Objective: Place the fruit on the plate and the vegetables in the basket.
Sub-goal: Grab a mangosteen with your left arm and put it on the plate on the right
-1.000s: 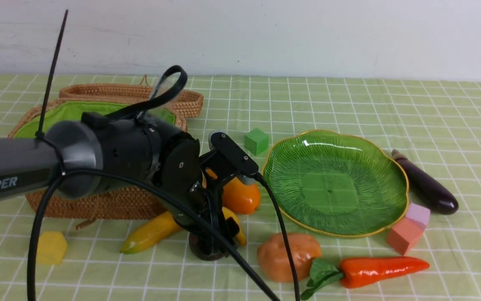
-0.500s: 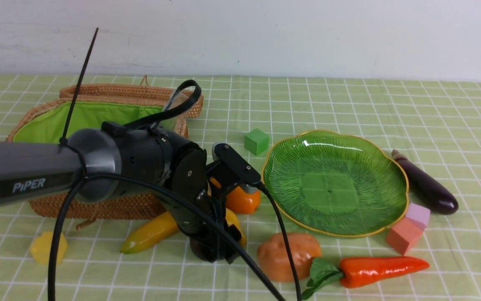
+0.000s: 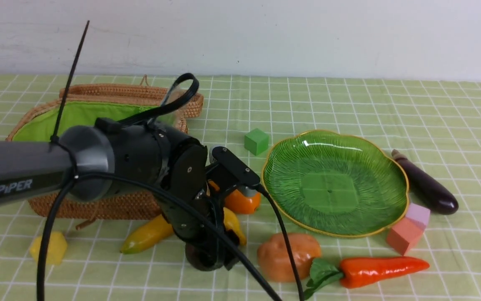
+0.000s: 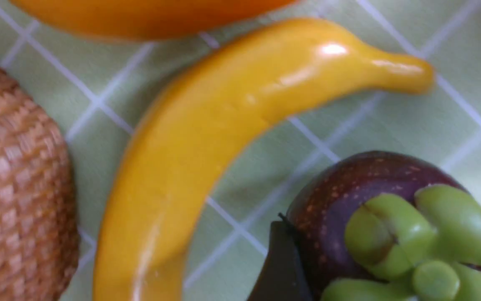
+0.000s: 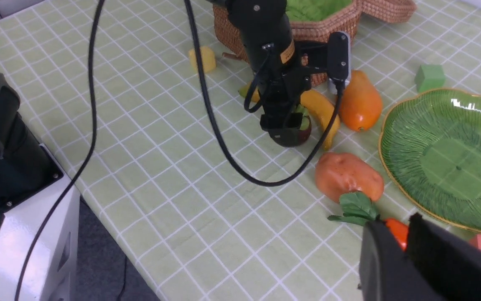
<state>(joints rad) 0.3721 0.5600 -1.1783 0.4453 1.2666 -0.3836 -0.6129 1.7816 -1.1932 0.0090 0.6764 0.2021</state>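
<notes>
Fruit comes to three pieces, all on the desk in front of the basket: one banana, one mango, one mangosteen. Vegetables make three as well: one potato and one carrot on the plate's near side, one eggplant at its right. Four blocks lie about: green, yellow, pink, lilac. The one plate shows only ribbed green glass. The one basket, lid laid back, shows only green lining, though the left arm blocks much of it. The left claw is spread wide, fingers against both sides of the mangosteen, which sits on the desk. From the front that fruit is mostly hidden, as are the banana's middle and part of the mango. The right claw, cut off at its own camera's edge, is nearly closed and holds nothing.
</notes>
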